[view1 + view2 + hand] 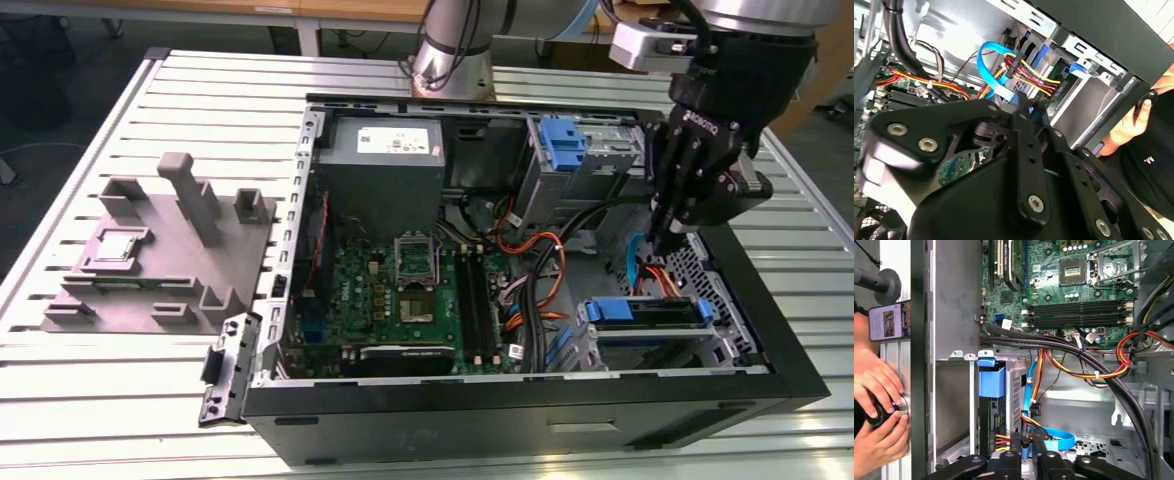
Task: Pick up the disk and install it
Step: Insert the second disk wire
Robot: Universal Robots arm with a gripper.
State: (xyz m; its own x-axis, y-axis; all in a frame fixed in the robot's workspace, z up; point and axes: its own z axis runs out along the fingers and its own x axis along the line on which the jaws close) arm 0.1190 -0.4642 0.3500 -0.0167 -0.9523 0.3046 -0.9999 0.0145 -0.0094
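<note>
The jaws are slightly open; the gripper (663,243) hangs among the cables (1046,440), which could snag beside the disk (646,312).

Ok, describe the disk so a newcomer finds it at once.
Start at the open black computer case on the slatted table. In its near corner at the exterior view's right, close to the claw, sits the disk. It has a dark body between blue rails, unlike the other blue bracket farther back.
</note>
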